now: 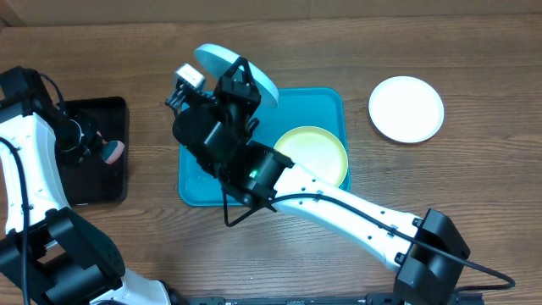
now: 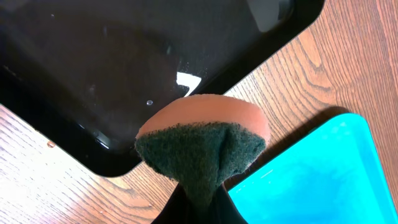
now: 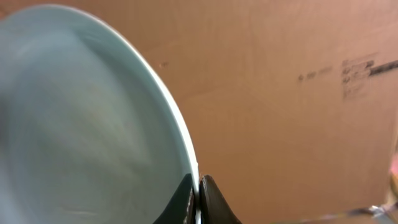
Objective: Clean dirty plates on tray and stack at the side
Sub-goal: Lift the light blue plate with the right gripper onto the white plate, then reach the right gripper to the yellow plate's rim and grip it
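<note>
At the far left, the left gripper is pinched tight on a sponge, an orange block with a dark green scouring face that bulges out above the fingers. It hangs over the right edge of a glossy black tray, which lies on the wooden table just left of the turquoise tray. The two trays are apart, with a strip of wood between them.

The turquoise tray is rectangular, with rounded corners and a raised rim, and sits mid-table. Over its upper left corner the right gripper clamps the rim of the light blue plate, one finger on each face. The plate is off the tray and tilted steeply. In the right wrist view its surface is pale and blurred, so any marks on it cannot be made out. The right arm reaches in from the lower right and hides much of the tray's left half from above.

In the right part of the tray, the yellow-green plate lies flat, round and plain-looking, with the arm crossing its lower left edge.

Further right, well clear of the tray, the white plate rests flat on the bare wood.

Behind the lifted plate stands a brown cardboard wall with a few faint dark printed marks, too blurred to read.
</note>
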`<state>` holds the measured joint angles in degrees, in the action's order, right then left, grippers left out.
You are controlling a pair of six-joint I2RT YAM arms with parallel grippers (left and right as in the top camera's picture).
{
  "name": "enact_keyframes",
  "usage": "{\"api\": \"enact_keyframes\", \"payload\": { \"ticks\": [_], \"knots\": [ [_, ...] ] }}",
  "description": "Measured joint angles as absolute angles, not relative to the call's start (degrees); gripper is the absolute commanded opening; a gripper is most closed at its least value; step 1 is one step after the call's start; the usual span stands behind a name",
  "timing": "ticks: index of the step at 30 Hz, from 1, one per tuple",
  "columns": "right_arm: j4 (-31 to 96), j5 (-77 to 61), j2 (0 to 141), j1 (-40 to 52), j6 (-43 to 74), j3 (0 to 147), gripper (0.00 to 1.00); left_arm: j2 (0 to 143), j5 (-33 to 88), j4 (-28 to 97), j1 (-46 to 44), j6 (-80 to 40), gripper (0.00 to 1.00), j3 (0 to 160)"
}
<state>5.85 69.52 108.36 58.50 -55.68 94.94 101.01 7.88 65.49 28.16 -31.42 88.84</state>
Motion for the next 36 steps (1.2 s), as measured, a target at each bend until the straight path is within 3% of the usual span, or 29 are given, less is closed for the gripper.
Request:
{"api": "enact_keyframes", "payload": {
  "ticks": [5,8,14,20,26,31,32,34,36],
  "knots": [
    [28.4,64.0,108.3,52.8,-30.1,95.2,0.04,101.0,8.0,65.2,28.2,-31.4,0.04,88.8],
    [40.4,47.7,108.4,44.1,-11.1,94.6,0.04,101.0,8.0,65.1,28.2,-31.4,0.04,88.8],
    [43.8,12.4,108.5,21.6,17.4,94.5,0.04,101.0,8.2,64.9,28.2,-31.4,0.04,88.8],
    [52.0,-5.1,108.5,2.8,27.2,94.4,0.04,101.0,8.2,64.7,28.2,-31.4,0.04,88.7],
    [55.1,-6.9,108.5,-10.9,30.0,91.2,0.04,101.0,8.2,64.3,27.7,-31.4,0.04,88.7],
    [51.3,-7.1,108.5,-16.3,30.4,86.1,0.05,101.0,8.2,64.2,26.2,-31.4,0.04,88.7],
    [50.3,-7.2,108.5,-16.6,30.4,85.0,0.1,101.0,8.2,64.1,25.9,-31.4,0.04,88.7],
    [48.2,-7.4,108.5,-16.9,30.6,83.0,0.42,101.0,8.2,64.0,25.5,-31.4,0.04,88.7],
    [46.9,-7.6,108.5,-16.8,30.2,81.3,0.56,101.0,8.2,64.0,25.2,-31.4,0.04,88.7]
  ]
}}
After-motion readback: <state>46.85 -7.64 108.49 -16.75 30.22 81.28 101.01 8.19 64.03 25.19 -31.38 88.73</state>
